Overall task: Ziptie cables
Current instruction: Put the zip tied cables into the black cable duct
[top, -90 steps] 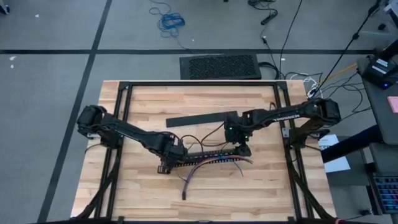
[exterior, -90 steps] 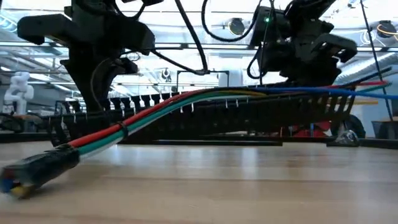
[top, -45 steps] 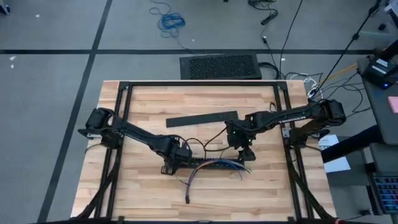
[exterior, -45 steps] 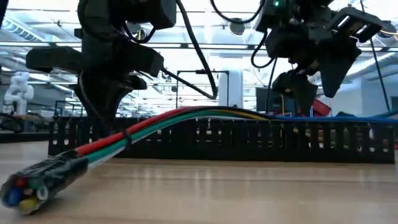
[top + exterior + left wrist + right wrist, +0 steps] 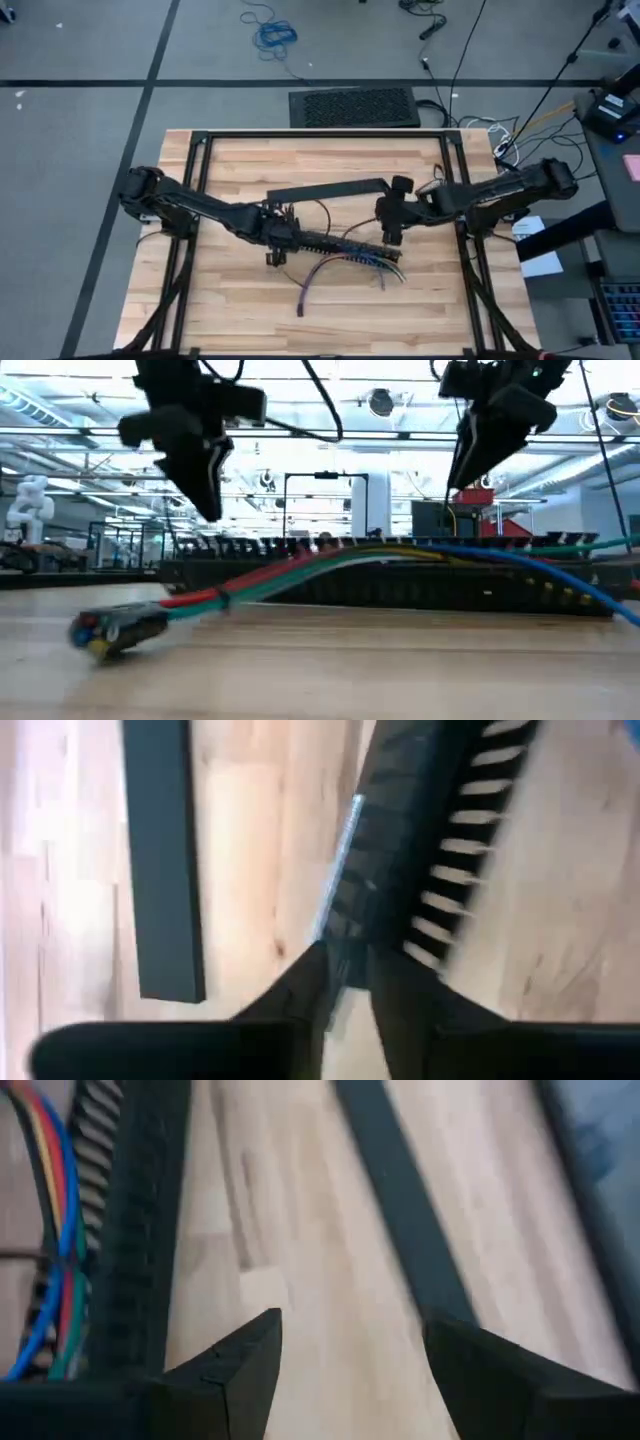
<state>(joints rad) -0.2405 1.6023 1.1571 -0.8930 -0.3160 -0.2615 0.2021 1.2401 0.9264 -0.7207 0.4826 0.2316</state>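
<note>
At centre frame in the high view, the cables (image 5: 335,268) lie on the table (image 5: 230,160), draped along the slotted bar (image 5: 330,243) with their bundled end trailing toward the lower middle. In the low view they run red, green and blue across the bar's comb, one end capped in a dark sleeve at lower left. I judge the job barely under way: I can make out a dark ziptie closed round the bundle near its capped end, and thin dark loops near the bar in the high view may be zipties; too fine to say. More tying and cinching look to be left.

My left gripper (image 5: 272,222) sits at the bar's left end; its wrist view shows the fingers (image 5: 300,985) nearly together above the bar's edge, not pinching it, as far as I can judge. My right gripper (image 5: 350,1350) hangs spread wide above bare wood beside the bar's right end, holding nothing.
</note>
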